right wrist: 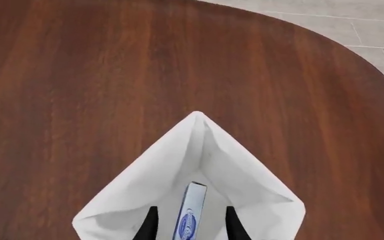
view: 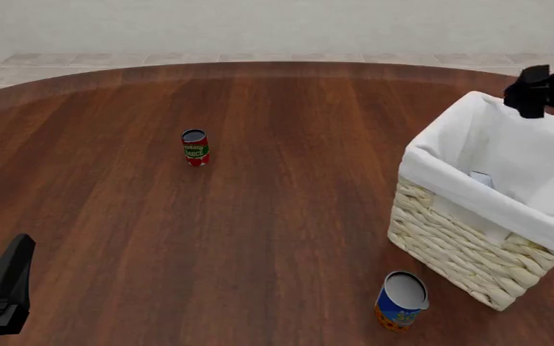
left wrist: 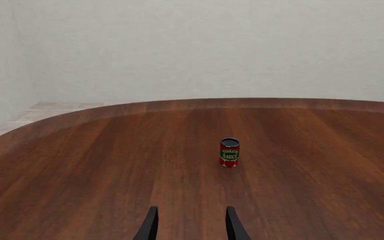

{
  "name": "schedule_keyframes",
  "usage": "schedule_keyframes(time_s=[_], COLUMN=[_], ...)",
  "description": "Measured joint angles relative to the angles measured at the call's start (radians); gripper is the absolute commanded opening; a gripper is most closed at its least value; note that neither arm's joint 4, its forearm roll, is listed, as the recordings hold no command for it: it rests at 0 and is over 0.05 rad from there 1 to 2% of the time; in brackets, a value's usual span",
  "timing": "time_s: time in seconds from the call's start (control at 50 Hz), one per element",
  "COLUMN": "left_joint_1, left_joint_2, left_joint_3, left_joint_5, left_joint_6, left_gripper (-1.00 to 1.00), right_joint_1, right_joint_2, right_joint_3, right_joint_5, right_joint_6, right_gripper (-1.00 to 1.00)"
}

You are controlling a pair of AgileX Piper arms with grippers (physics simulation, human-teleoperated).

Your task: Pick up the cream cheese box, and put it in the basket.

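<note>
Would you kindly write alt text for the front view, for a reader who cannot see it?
A large cream woven wicker basket with a white cloth liner stands at the right of a brown wooden table, the right gripper above its far rim. A blue-and-orange can stands near it; a red tomato sauce can stands farther left.

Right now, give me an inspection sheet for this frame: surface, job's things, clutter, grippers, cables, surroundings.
Surface: brown wooden table, rounded far edge.
Job's things: cream cheese box lies inside the basket, on its white liner.
Clutter: tomato sauce can upright on the left; blue-and-orange can upright, just in front of the basket.
Grippers: right gripper open above the basket, box below it; left gripper open, holding nothing.
Cables: nothing seen.
Surroundings: pale wall, tiled floor beyond the table.
</note>
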Motion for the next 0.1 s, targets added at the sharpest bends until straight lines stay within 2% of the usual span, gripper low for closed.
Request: schedule_keyframes(time_s=[0.1], left_joint_1=[0.000], left_joint_2=[0.000], left_joint_3=[0.000], left_joint_5=[0.000], left_joint_6=[0.000], left_gripper=[1.00], right_joint_1=[0.015], right_joint_2=[-0.044], right_joint_3=[-0.032], right_joint_5=[0.031], right_joint_6=[-0.005], right_gripper=[1.00])
